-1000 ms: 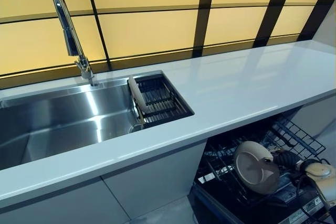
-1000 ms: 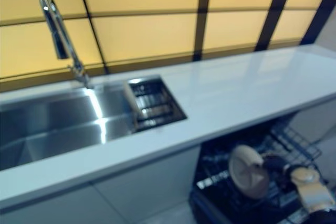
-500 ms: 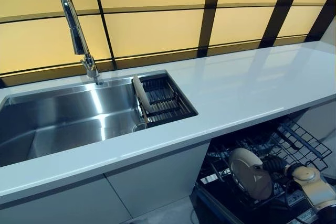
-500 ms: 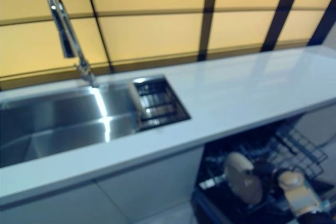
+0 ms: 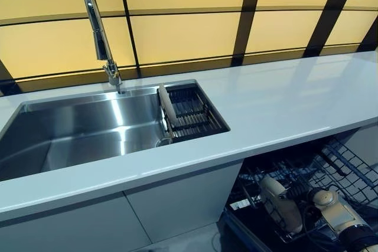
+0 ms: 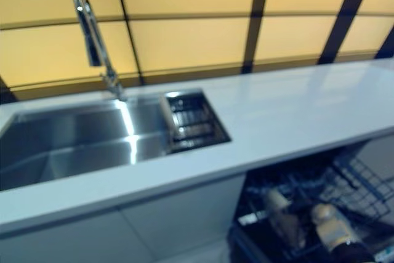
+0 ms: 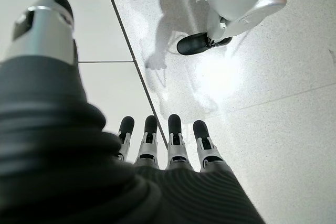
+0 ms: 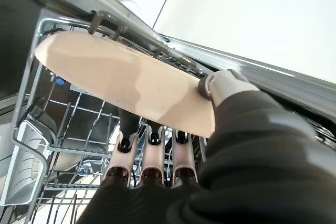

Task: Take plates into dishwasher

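1. Plate (image 8: pixel 131 85) in the right hand (image 8: pixel 157 166): a round, plain beige plate with a smooth matte face and no pattern, seen nearly edge-on from the head cameras as a narrow pale oval (image 5: pixel 282 205).
2. The right hand grasps it: the thumb (image 8: pixel 223 85) presses on one face near the rim, and the fingers (image 8: pixel 149 158) curl against the other face, so the plate is pinched between them.
3. The plate is held on edge, tilted, inside the dishwasher rack (image 5: pixel 336 172), the dark wire basket pulled out below the countertop (image 5: pixel 277 98). Its lower rim sits down among the rack's wires; whether it rests on them cannot be told.
4. In the right wrist view the plate's far rim lies close to the rack's grey frame (image 8: pixel 68 24), and the wire grid of the rack shows beneath the fingers.
5. A second plate (image 5: pixel 168 105), off-white and also on edge, leans in the small dark drainer basket (image 5: pixel 195 113) set into the countertop, at the end of the sink (image 5: pixel 77 131) nearest the dishwasher rack.
6. The tap (image 5: pixel 100 33) rises from the countertop behind the sink, well apart from the dishwasher rack.
7. The left hand (image 7: pixel 157 145) shows only in its own wrist view, hanging over the pale speckled floor (image 7: pixel 273 129) with its fingers straight and relaxed, holding nothing.
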